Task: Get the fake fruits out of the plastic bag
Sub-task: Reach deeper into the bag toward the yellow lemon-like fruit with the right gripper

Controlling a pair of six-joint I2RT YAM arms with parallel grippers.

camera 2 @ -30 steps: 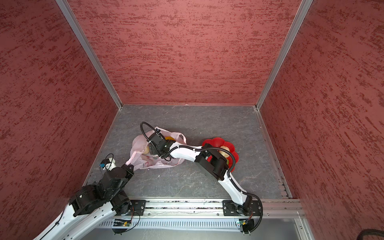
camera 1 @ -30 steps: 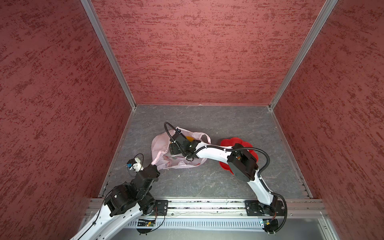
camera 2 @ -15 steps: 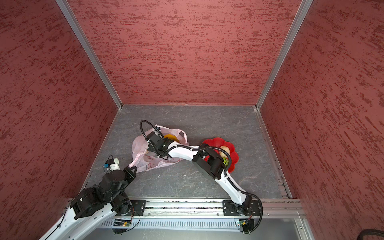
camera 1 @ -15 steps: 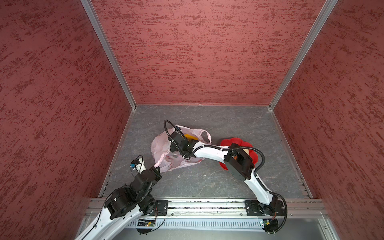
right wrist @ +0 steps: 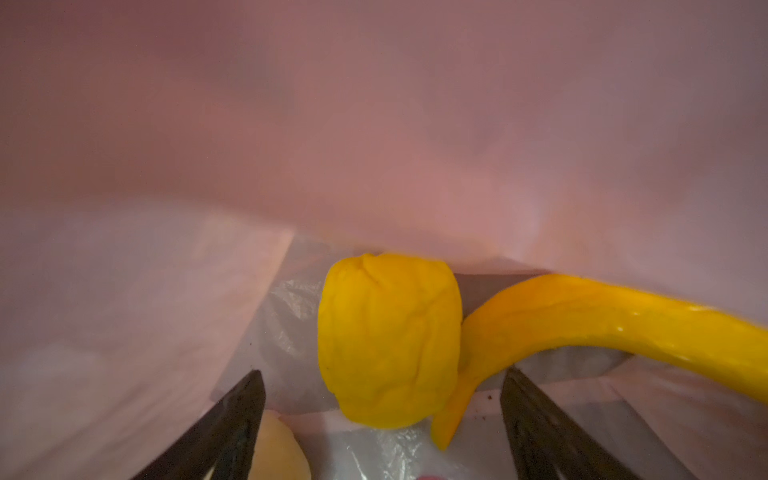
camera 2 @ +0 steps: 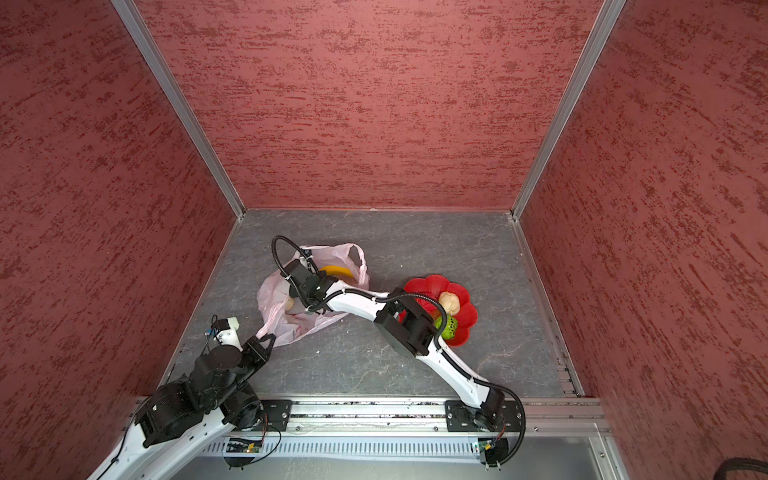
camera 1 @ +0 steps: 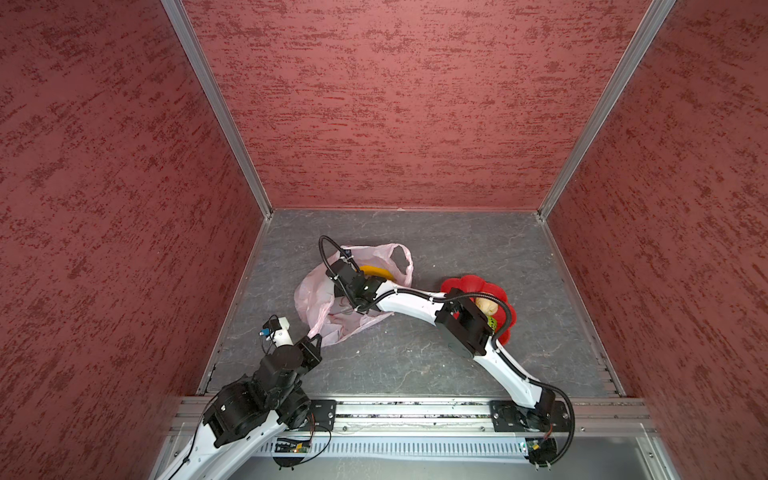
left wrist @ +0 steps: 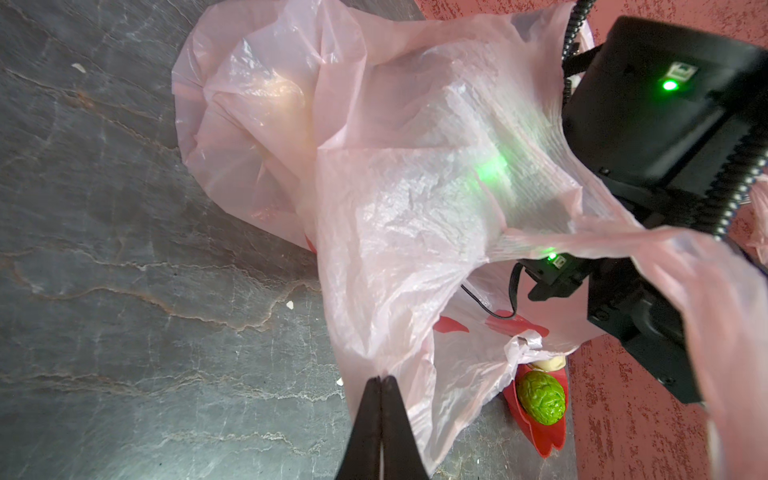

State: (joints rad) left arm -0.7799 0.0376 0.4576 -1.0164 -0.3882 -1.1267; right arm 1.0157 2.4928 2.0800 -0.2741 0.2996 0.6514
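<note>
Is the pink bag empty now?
Not empty. Inside the plastic bag, the right wrist view shows a yellow ball, a banana and part of a beige ball.

White arms [camera 1: 409, 302], black joints [camera 1: 463, 328], ribbed cables [camera 1: 326, 249]

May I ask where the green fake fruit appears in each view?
In a top view: green fruit on the red plate, right of the plastic bag.
In a top view: same place.
Left wrist: on the plate, beyond the bag.
Right wrist: not in it.
Shared landmark: red plate.
</note>
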